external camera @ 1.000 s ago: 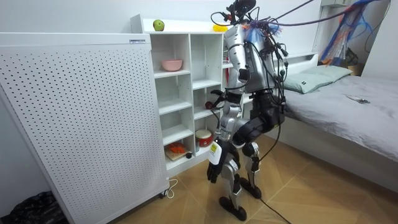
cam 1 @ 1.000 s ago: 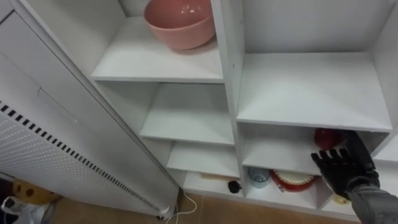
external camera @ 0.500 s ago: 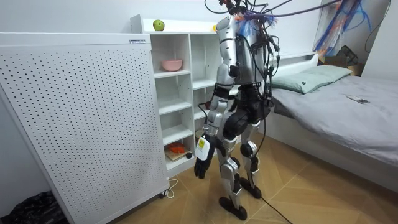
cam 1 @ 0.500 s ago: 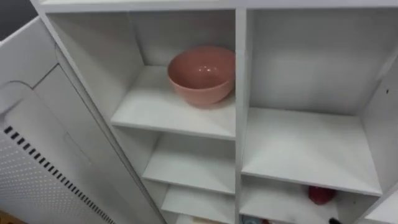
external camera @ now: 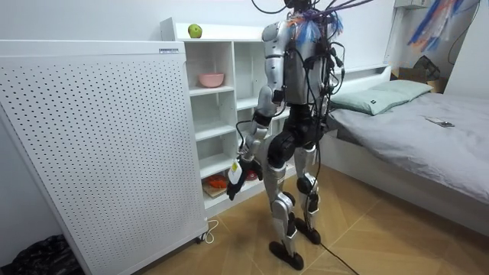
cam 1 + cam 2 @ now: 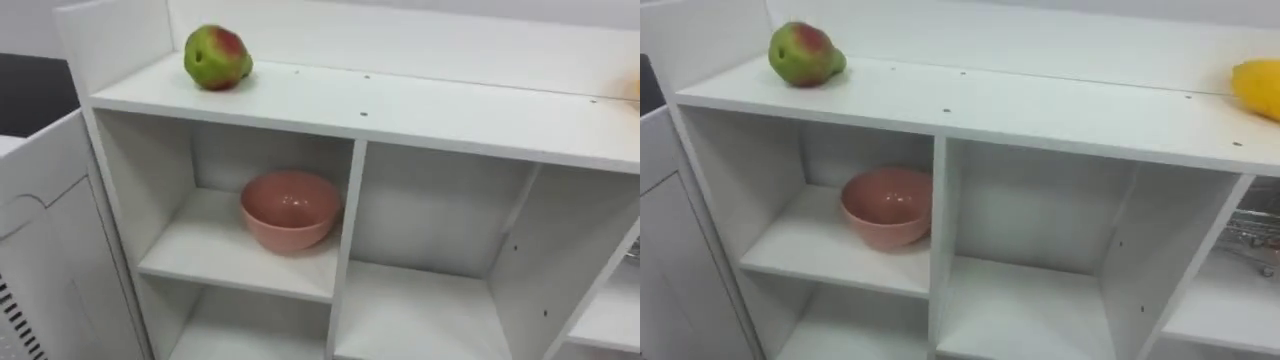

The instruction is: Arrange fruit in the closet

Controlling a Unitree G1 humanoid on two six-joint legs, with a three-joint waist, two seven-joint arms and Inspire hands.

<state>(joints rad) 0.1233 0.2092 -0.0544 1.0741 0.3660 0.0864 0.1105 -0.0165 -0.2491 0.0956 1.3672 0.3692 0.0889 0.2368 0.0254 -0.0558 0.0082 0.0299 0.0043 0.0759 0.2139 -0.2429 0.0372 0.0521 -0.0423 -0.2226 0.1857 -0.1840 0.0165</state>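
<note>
A green and red apple (image 6: 217, 57) (image 6: 805, 53) lies on the white closet's top board (image 6: 420, 105), near its left end. A yellow fruit (image 6: 1257, 88) rests at the right end of the same board. In the room view I stand upright, close in front of the closet (image 5: 229, 114), with the apple (image 5: 195, 30) on top of it. My left hand (image 5: 237, 173) hangs low by the bottom shelves, too small to read.
A pink bowl (image 6: 290, 208) sits in the upper left compartment. The compartment to its right (image 6: 420, 310) holds nothing. A white perforated door panel (image 5: 92, 137) stands at the room view's left. A bed (image 5: 428, 130) lies to my right. A red item (image 5: 218, 183) lies on a low shelf.
I have straightened up from a bend. My head view rose from the low shelves to the closet top, and my right hand, seen by the low right compartment, has left that view.
</note>
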